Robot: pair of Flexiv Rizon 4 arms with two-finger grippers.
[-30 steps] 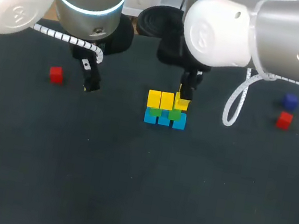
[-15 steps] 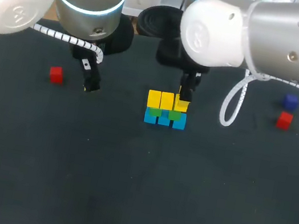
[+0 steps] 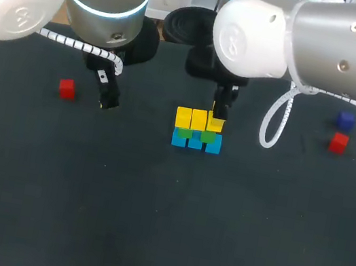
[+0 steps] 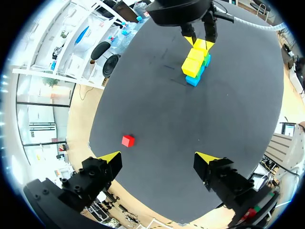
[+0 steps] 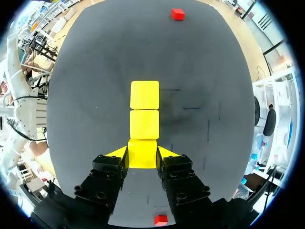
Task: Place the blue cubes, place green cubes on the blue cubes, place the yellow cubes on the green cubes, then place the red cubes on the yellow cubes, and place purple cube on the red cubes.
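A row of three blue cubes (image 3: 195, 142) stands mid-table with green cubes (image 3: 207, 137) on them. Two yellow cubes (image 3: 191, 118) top the left and middle columns. My right gripper (image 3: 216, 117) is shut on a third yellow cube (image 5: 142, 160), held on the right-hand green cube, in line with the other two yellow cubes (image 5: 144, 109). My left gripper (image 3: 107, 102) hangs open and empty left of the stack, its fingertips (image 4: 110, 156) wide apart. One red cube (image 3: 67, 89) lies at the left, another red cube (image 3: 339, 143) at the right, with a purple cube (image 3: 345, 120) behind it.
The black table (image 3: 148, 224) has open room in front of the stack and between the stack and each red cube. In the left wrist view the left red cube (image 4: 127, 140) lies just ahead of my open gripper (image 4: 158, 157).
My right arm's upper body has shifted slightly to the left. Its gripper and the yellow cube stay at the stack. The left arm has not moved.
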